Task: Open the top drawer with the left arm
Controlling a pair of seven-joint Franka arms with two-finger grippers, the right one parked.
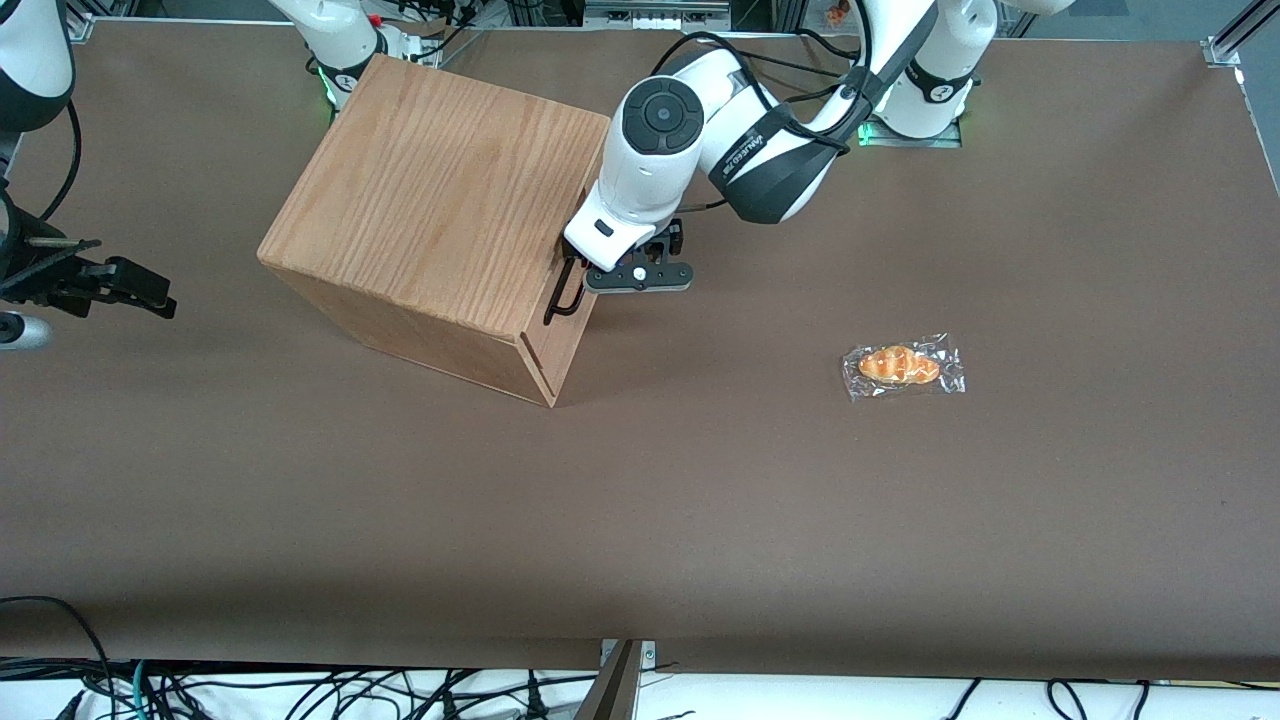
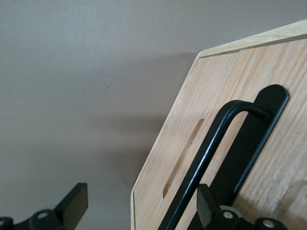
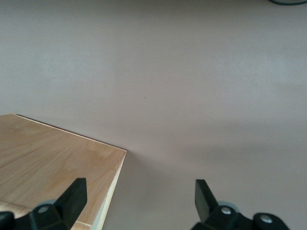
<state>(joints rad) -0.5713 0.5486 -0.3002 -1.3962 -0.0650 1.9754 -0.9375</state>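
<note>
One light oak top drawer point(image 1: 566, 300) of the big wooden box cabinet point(image 1: 430, 200) sits shut, contents hidden. The left arm's black two-finger gripper point(image 2: 139, 203), spread wide and holding nothing, straddles its thin black bar handle point(image 2: 218, 158). A wrapped orange bun point(image 1: 900, 366) lies at four o'clock from the cabinet.

One cabinet point(image 1: 440, 205), one wrapped bun point(image 1: 899, 366).
</note>
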